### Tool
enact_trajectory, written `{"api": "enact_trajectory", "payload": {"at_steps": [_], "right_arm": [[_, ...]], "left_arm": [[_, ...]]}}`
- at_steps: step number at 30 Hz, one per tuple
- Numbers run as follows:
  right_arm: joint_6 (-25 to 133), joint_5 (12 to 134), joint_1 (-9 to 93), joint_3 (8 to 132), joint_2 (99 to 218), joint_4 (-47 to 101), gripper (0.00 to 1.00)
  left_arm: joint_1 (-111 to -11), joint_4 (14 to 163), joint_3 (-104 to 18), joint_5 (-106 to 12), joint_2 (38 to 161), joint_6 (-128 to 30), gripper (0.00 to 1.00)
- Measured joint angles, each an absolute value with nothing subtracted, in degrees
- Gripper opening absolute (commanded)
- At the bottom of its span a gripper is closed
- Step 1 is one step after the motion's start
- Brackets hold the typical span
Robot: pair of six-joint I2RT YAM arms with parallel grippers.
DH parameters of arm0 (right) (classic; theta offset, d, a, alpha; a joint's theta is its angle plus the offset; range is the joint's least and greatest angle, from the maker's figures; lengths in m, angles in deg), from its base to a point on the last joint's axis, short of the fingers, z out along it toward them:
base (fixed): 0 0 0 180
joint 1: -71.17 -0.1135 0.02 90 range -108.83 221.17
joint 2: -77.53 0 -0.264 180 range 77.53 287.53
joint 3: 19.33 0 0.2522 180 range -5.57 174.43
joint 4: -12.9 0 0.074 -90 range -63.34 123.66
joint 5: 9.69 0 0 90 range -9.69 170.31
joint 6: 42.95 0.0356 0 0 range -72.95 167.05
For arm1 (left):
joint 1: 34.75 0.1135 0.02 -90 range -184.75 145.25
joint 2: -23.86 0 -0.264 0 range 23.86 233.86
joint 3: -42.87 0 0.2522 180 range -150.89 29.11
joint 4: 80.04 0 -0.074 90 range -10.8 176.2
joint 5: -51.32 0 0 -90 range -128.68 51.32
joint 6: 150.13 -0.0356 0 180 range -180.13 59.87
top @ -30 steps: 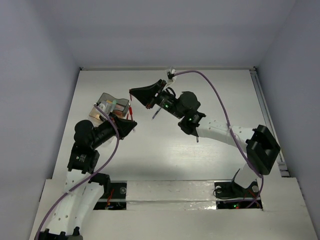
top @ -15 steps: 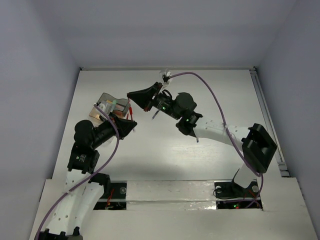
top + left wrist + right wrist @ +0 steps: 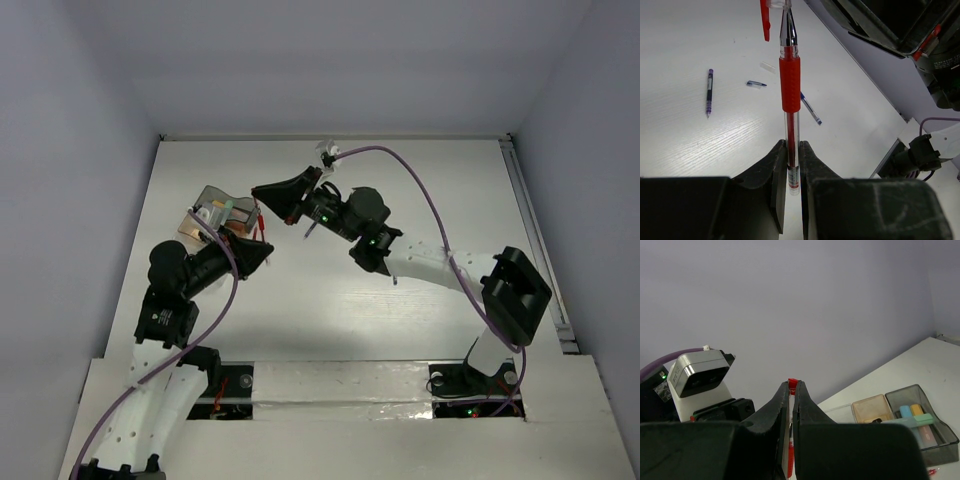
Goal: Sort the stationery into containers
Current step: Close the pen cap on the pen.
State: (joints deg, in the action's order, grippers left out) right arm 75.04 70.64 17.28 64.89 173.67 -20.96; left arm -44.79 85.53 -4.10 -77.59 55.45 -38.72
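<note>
On red pen, tiny label, unreadable

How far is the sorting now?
Done: highlighters lie in the grey compartment. In hand: the left end effector grips a red pen; the right end effector pinches a red cap near its tip. Left: purple pen, blue pen and small blue piece on the table.

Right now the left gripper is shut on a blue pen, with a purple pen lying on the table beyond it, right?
No. The pen in the left gripper is red, not blue; the left wrist view shows it. The purple pen does lie on the table beyond it.
</note>
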Motion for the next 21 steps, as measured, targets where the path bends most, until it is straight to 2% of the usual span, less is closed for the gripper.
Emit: {"api": "enact_trajectory", "payload": {"at_steps": [21], "right_arm": [[75.54, 69.5, 16.6, 61.09, 171.94, -20.98, 0.0]], "left_arm": [[-44.64, 83.61, -4.1, -75.87, 54.07, -38.85, 0.0]]}}
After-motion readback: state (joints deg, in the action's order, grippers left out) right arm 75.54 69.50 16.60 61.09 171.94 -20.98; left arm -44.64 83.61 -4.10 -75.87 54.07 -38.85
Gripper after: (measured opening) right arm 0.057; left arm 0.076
